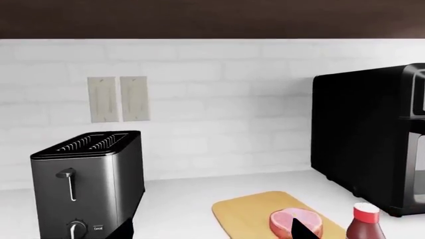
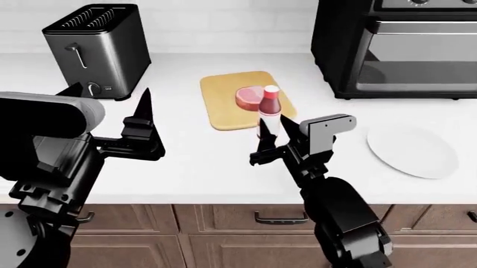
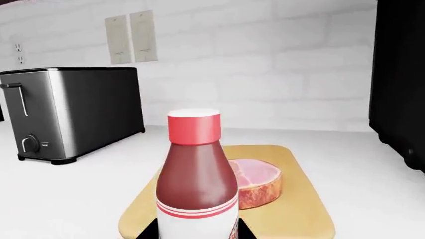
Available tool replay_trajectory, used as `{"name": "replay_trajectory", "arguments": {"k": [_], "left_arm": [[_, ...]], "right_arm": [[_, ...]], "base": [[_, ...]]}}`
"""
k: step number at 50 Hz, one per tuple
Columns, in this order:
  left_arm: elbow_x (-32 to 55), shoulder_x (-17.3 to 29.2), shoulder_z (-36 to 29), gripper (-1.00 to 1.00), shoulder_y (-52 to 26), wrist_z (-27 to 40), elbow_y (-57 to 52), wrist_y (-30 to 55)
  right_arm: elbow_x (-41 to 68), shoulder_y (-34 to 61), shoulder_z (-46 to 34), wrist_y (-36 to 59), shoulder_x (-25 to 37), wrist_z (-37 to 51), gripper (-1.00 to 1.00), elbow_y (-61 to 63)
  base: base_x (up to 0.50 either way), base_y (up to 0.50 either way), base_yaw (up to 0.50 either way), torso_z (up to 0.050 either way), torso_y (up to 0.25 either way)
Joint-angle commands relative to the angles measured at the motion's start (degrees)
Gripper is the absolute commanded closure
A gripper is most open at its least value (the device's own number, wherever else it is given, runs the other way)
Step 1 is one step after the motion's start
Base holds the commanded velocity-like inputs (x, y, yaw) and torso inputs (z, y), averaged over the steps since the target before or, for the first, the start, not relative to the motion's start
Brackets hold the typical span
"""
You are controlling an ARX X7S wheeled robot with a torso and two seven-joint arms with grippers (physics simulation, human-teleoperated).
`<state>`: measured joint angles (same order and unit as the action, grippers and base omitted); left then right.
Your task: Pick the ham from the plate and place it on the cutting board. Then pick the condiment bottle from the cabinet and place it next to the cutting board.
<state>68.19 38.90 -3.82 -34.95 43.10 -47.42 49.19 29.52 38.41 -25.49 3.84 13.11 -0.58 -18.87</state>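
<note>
the thick round pink slice of ham with its darker reddish rind is lying on the flat light tan wooden cutting board, toward the board's right side, on the white worktop. the small plain white round plate is being left bare at the right of the worktop, well apart from the board.

the condiment bottle, dark red with a red cap and a white lower band, is being held upright by the right claw at the near right corner of the board; in the right wrist view the black fingers are being pressed against both sides of its base. whether the bottle is resting on the worktop or being held just above it cannot be told.

the left claw is being held above the worktop to the left of the board, near the brushed steel two-slot toaster; nothing is being gripped by it, and how far its jaws are parted cannot be told.

a black oven is standing at the back right, just beyond the plate.
</note>
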Motion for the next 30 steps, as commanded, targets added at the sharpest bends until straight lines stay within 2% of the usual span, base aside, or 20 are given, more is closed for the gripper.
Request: {"name": "replay_trajectory", "arguments": {"k": [1,30], "left_arm": [[-0.6,0.1,-0.2,-1.00,0.3,-0.6,0.5,-0.5],[-0.7,0.5,-0.4,-1.00,0.7,-0.4,0.3,-1.1]], "right_arm": [[-2.2,3.4,-0.2,-4.6,-2.4,-3.3,1.00,-8.8],[-3.1,5.0,-0.6,-9.1,-3.3,-5.2,1.00,-16.8]], "base": [[0.00,0.00,0.00,0.000,0.000],[0.00,0.00,0.00,0.000,0.001]]}}
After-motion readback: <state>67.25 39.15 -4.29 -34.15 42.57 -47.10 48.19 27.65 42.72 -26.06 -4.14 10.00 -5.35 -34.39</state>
